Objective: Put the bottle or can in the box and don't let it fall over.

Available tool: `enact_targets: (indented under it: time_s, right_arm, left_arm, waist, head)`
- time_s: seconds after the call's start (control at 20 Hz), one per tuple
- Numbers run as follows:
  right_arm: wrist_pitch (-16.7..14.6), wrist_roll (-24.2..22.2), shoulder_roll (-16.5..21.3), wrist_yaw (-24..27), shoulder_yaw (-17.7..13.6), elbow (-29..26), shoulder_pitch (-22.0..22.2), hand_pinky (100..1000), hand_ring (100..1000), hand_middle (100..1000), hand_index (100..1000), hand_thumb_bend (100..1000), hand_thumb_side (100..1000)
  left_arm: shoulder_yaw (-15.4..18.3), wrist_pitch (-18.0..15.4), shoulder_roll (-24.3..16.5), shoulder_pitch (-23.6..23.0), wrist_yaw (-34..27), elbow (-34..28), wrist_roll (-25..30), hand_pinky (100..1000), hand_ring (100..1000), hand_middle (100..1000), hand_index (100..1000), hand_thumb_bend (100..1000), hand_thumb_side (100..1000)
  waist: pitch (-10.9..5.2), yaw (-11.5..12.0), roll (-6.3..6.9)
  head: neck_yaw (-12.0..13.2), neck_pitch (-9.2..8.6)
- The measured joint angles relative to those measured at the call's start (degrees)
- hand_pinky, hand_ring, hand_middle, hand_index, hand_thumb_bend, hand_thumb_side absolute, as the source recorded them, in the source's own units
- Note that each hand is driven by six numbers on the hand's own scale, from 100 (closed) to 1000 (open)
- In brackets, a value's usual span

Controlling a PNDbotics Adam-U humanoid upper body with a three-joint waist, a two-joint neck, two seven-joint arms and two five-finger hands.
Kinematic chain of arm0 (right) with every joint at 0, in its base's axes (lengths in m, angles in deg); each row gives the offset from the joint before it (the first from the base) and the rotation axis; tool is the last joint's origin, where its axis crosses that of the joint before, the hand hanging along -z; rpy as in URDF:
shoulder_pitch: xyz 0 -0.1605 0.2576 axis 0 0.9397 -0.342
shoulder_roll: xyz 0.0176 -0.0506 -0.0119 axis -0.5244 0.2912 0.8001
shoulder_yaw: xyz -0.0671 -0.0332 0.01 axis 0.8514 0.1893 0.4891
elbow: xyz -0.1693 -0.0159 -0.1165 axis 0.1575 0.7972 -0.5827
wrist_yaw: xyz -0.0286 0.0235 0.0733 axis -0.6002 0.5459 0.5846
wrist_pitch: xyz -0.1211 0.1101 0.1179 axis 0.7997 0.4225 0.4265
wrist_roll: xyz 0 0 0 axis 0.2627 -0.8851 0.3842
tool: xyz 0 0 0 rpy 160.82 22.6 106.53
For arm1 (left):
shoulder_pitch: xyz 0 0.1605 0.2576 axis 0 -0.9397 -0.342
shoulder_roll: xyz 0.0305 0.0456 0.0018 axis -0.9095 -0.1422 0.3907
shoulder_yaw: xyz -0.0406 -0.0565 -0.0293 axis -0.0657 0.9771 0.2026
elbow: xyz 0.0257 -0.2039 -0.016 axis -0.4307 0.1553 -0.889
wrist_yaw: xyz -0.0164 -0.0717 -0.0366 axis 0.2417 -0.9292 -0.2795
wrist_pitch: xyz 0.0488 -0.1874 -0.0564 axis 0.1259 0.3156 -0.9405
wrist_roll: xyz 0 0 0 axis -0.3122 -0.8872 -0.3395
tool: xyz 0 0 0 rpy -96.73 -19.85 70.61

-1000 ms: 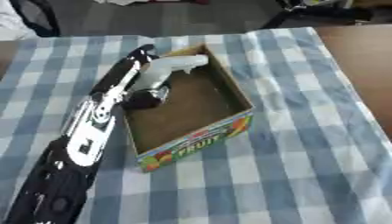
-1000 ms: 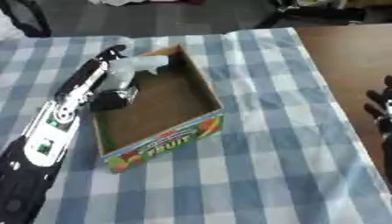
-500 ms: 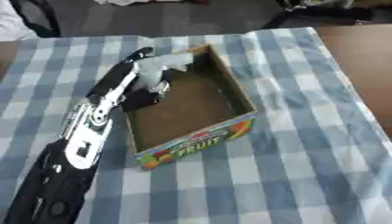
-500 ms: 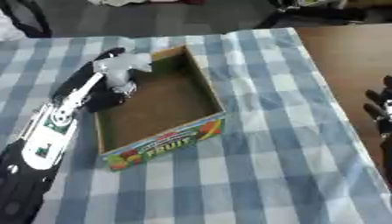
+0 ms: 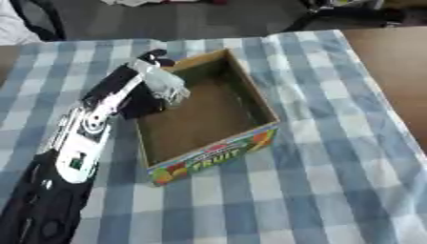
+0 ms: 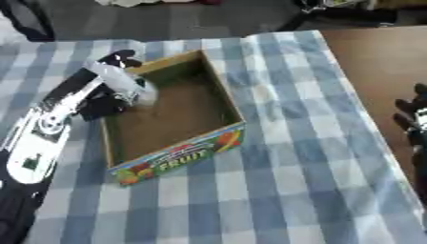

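Observation:
A pale, translucent bottle [image 5: 165,85] is in my left hand [image 5: 125,88], whose fingers curl round it. It is tilted, with its lower end pointing down and right over the left wall of the cardboard box [image 5: 208,155]. The box is open-topped, has "FRUIT" printed on its near wall, and its brown floor is bare. My left arm runs in from the lower left. In the right eye view my right hand [image 6: 413,121] shows at the right edge with its fingers up, away from the box.
The box stands on a blue-and-white checked cloth [image 5: 333,167]. Bare brown tabletop [image 5: 392,71] lies to the right of the cloth. Dark objects [image 5: 350,12] sit beyond the far edge.
My left hand has stayed at the box's left wall. The bottle has swung from pointing at the far corner to slanting down into the box. The box has not moved.

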Motion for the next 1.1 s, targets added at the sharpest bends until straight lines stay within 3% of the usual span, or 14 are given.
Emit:
enact_targets:
  time_s: [0.4, 0.8, 1.1]
  right_arm:
    - [-0.04, 0.03, 0.00, 0.00, -0.02, 0.00, 0.04, 944, 922, 1000, 898, 100, 583]
    - [-0.16, 0.15, 0.00, 0.00, -0.03, 0.00, 0.37, 945, 921, 1000, 898, 100, 583]
    - [-0.27, 0.26, 0.05, 0.00, -0.05, 0.00, 0.53, 945, 921, 1000, 898, 100, 582]
  left_arm:
    - [0.77, 4.99, -0.91, -0.30, -9.19, -3.25, 5.23, 1000, 1000, 1000, 892, 100, 248]
    - [1.43, 7.73, -2.40, -1.91, -11.30, -5.56, 3.59, 1000, 1000, 1000, 885, 100, 250]
    - [1.72, 8.61, -5.70, -4.62, -14.07, -8.16, 3.37, 1000, 1000, 1000, 885, 100, 244]
  waist:
    - [-0.06, 0.06, 0.02]
    - [-0.17, 0.42, 0.07]
    - [-0.38, 0.74, 0.58]
  head:
    - [-0.26, 0.00]
    - [-0.54, 0.00]
    - [-0.99, 0.01]
